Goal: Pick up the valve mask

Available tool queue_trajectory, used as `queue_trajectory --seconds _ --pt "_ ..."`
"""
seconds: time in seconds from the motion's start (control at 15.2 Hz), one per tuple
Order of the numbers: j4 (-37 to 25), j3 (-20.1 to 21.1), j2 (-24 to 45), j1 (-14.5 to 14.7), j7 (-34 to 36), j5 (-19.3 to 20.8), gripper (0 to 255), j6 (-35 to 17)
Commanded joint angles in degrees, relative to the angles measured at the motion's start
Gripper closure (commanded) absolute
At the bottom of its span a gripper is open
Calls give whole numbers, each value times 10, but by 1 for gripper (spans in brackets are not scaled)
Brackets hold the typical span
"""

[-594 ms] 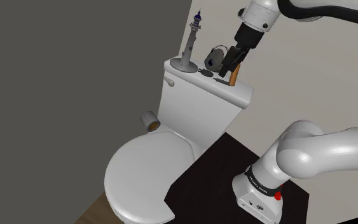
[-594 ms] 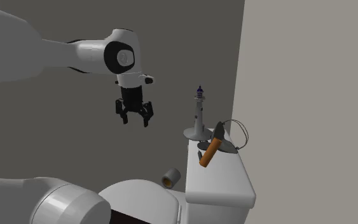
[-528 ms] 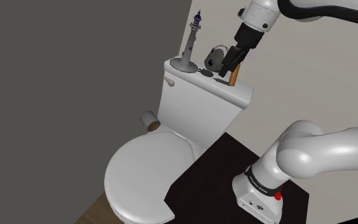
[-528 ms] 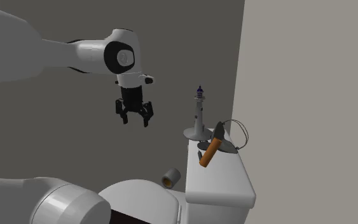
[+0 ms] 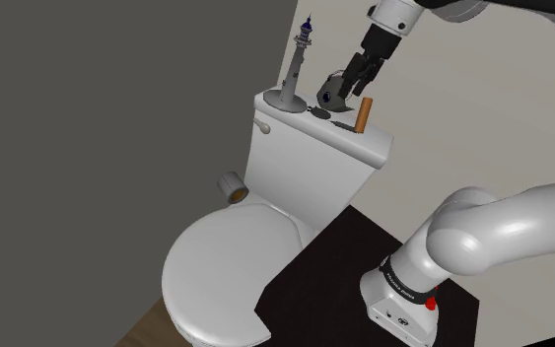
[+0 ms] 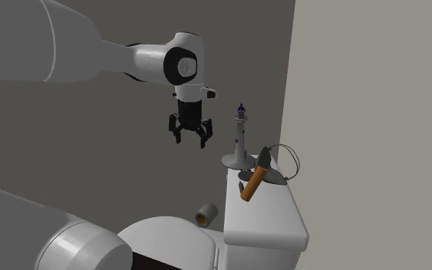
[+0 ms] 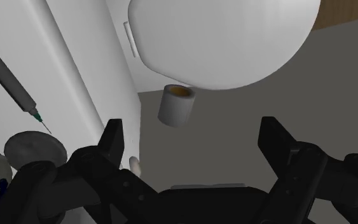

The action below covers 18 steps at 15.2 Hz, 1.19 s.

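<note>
The valve mask [image 5: 325, 93] is a dark grey cup with thin strap loops, lying on the white toilet tank's lid [image 5: 316, 134] beside an orange-handled screwdriver [image 5: 363, 113]. In the second exterior view the mask [image 6: 266, 162] sits against the wall behind the screwdriver [image 6: 251, 186]. My black gripper [image 6: 191, 139] hangs open in the air, higher than the tank and off to the lighthouse figurine's left, apart from the mask. From the shoulder view the gripper [image 5: 345, 91] overlaps the mask. Nothing is between the fingers of the gripper [image 7: 193, 137].
A grey lighthouse figurine [image 5: 300, 64] stands on the tank lid's far end. A toilet roll [image 7: 176, 105] hangs beside the tank, above the closed white toilet seat lid [image 5: 221, 266]. A beige wall [image 6: 375, 115] runs right behind the tank. The dark stand [image 5: 339, 266] is at the lower right.
The arm has swung the open gripper up and toward the tank and lighthouse. In the shoulder view the screwdriver's orange handle has come out from behind it. The objects have not moved.
</note>
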State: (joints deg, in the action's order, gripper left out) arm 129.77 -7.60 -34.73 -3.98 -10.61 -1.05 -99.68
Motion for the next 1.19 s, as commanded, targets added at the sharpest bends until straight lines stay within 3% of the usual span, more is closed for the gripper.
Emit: queue_trajectory --seconds 0.0,0.59,1.12 --pt "-33 -22 34 -5 -17 -2 0 0" --pt "-200 -120 202 -22 -103 -46 0 15" --pt "-400 -197 388 -64 -188 -144 0 76"
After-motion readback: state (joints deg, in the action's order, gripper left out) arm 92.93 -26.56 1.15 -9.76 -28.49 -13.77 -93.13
